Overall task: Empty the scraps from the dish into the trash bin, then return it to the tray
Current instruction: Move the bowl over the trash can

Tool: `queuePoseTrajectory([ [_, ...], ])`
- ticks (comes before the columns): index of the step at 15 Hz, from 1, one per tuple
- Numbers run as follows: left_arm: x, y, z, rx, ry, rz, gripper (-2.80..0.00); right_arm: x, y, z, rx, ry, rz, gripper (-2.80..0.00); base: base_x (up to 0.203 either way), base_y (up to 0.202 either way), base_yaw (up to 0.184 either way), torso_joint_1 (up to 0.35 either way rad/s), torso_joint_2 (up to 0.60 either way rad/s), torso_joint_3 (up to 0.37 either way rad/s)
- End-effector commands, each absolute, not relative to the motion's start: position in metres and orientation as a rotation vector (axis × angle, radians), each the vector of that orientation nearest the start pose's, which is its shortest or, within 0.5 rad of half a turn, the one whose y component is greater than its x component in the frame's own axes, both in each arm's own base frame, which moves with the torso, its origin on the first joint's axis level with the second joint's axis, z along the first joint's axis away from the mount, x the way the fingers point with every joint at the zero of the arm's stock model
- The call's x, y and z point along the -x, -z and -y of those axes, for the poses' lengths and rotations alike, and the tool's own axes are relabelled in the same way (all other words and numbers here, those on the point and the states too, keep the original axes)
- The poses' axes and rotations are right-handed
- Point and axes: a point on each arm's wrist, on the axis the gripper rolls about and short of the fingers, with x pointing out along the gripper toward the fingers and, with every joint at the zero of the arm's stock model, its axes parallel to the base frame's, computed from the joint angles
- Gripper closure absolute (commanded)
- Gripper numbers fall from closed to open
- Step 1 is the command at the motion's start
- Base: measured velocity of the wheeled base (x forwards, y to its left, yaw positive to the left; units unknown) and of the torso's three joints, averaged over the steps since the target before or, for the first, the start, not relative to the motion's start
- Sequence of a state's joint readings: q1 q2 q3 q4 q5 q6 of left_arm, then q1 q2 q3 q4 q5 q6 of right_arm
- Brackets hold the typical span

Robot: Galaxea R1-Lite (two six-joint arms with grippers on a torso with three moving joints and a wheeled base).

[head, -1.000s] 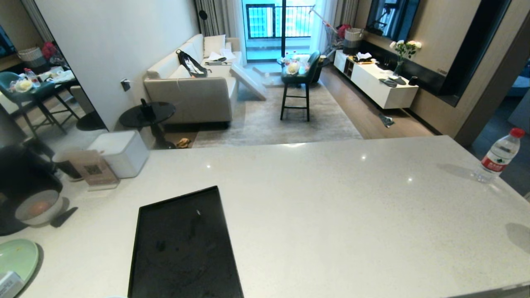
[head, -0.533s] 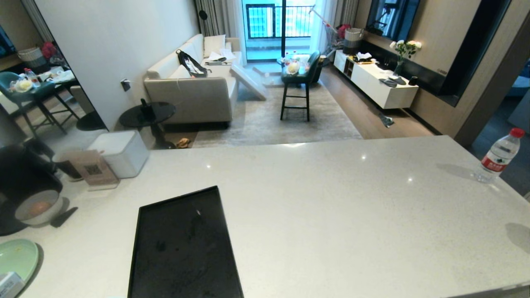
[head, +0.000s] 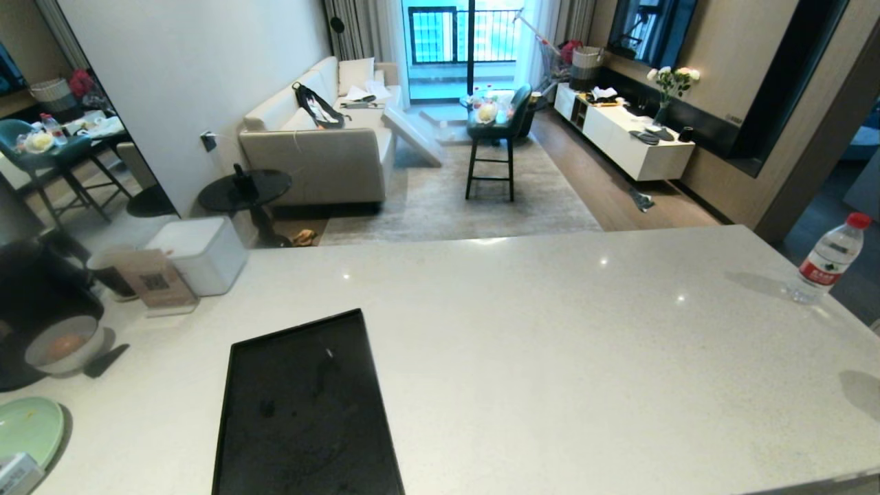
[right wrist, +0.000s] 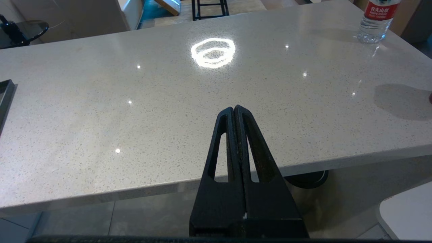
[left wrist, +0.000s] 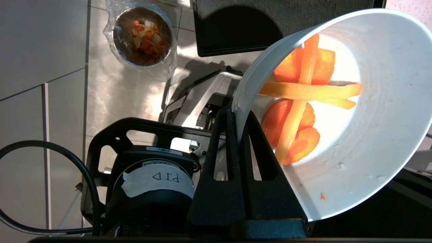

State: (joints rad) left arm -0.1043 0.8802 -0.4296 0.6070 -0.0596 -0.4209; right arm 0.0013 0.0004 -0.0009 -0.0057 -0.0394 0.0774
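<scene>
- The dish [left wrist: 354, 118] is held tilted by the left gripper [left wrist: 238, 116], whose fingers are pinched together on its rim; in the left wrist view it is seen above the floor, off the tabletop.
- The scraps [left wrist: 303, 98] are lodged inside the tilted dish: pale-yellow sticks laid across orange chunks, against the lower wall.
- The trash bin [left wrist: 141, 37] is seen standing on the tiled floor, well apart from the dish, with a crinkly clear bag over its rim and orange and pale pieces already lying inside it.
- The tray [head: 306, 412] is seen on the tabletop [head: 584, 344] at its near left part, nothing standing on it; its near end runs out of the head view.
- A bowl [head: 62, 347] with something orange in it and a mint-green plate [head: 27, 430] are placed at the tabletop's left edge; a water bottle [head: 828, 258] stands at the far right corner.
- A wide bare stretch of tabletop is left between the tray and the bottle.
- The right gripper [right wrist: 235, 109] is seen with its fingers pressed together, nothing between them, just off the tabletop's near edge [right wrist: 202, 189].
</scene>
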Motion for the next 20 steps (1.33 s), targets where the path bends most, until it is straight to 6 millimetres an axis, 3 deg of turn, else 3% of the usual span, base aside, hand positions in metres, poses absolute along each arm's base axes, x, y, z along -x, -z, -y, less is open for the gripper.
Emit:
queuePoseTrajectory([
  [1,-0.0491,-0.1335,0.0065,0.358,-0.079,-1.079,0.00,0.0228,-0.0761,0.0009,-0.078,0.038,0.008,0.00,0.000,0.000,0.000,0.000,0.00,0.000],
  [5,-0.0491,-0.1338,0.0065,0.370,-0.087,-1.079,0.00,0.0228,-0.0761,0.0009,-0.078,0.038,0.008,0.00,-0.025,0.000,0.000,0.002,0.00,0.001],
  [17,-0.0496,-0.1350,0.0066,0.380,-0.096,-1.072,0.00,0.0229,-0.0765,0.0009,-0.078,0.038,0.009,0.00,-0.191,0.000,-0.001,-0.001,0.00,0.004],
  [20,-0.0490,-0.1352,0.0064,0.380,-0.097,-1.067,0.00,0.0228,-0.0761,0.0009,-0.078,0.038,0.008,0.00,-0.041,0.000,0.000,-0.001,0.00,0.004],
])
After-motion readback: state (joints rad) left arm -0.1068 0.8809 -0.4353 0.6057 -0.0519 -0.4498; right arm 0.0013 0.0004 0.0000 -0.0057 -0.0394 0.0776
